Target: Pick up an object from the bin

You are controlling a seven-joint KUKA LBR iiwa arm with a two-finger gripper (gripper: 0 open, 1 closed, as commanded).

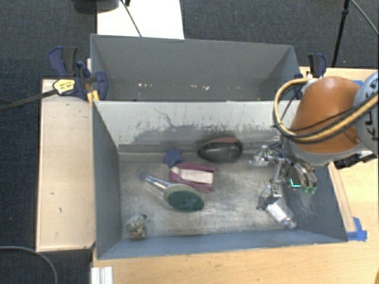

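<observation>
Grey bin (109,182), pincer (274,206) at right

Grey bin (237,185), dark pebble (219,150), green brush (185,200), box (193,176)

Even diffuse light, faint shadows on bin (237,206) floor; sheen on orange cover (325,108)

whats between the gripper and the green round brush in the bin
Nothing: in the camera view the bin floor between the gripper and the green round brush is bare.
</observation>
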